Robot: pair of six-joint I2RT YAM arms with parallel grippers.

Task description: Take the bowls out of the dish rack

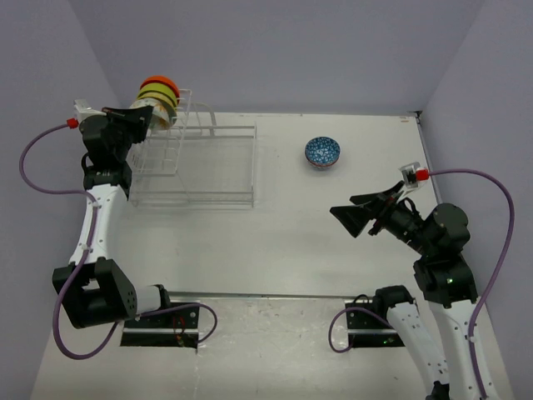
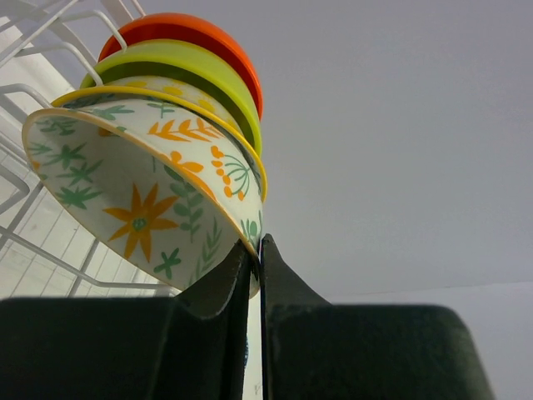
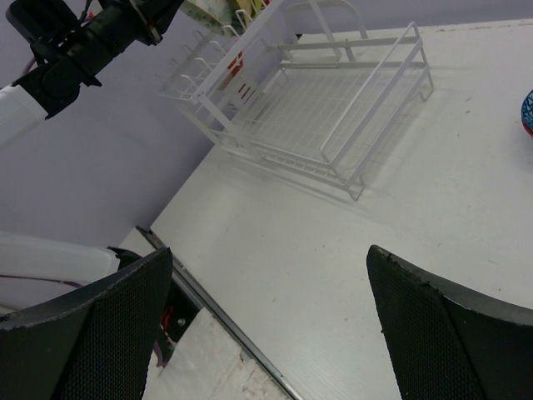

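Observation:
Four bowls stand on edge in the taller gridded end of the dish rack [image 1: 218, 200]: an orange bowl [image 2: 200, 29] at the back, a green bowl [image 2: 208, 71], a yellow-rimmed patterned bowl, and a white floral bowl [image 2: 125, 200] in front. My left gripper [image 2: 256, 250] is shut on the floral bowl's lower rim, one finger inside and one outside; from above, that gripper [image 1: 150, 117] reaches in from the rack's left. A blue patterned bowl [image 1: 321, 152] sits on the table to the right of the rack. My right gripper [image 1: 350, 208] hangs open above the table, nothing between its fingers [image 3: 416, 308].
The lower, flat part of the dish rack [image 3: 316, 108] holds nothing. Purple walls close in behind and to both sides. The blue bowl's edge [image 3: 528, 112] shows at the right of the right wrist view. A metal strip [image 1: 266, 296] runs along the near table edge.

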